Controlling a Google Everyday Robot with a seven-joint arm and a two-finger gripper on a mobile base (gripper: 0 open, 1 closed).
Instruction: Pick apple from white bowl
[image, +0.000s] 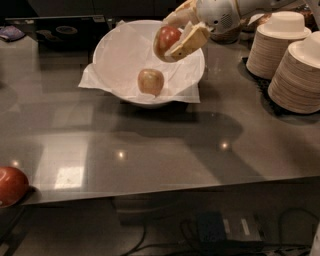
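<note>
My gripper (170, 42) hangs above the right half of the white bowl (107, 45), reaching in from the upper right. Its two tan fingers (190, 42) are shut on the small red apple with yellowish patches (168, 37), held clear above the bowl's rim. The bowl is wide and round, lined with crinkled white paper whose corners jut past the rim. A paler yellow-tan apple (150, 82) still lies inside the bowl, below and left of the gripper.
Two tall stacks of beige paper bowls (295, 55) stand at the right on a dark mat. A bigger dark red apple (11, 186) sits at the table's front left edge. Dark objects lie at the back left.
</note>
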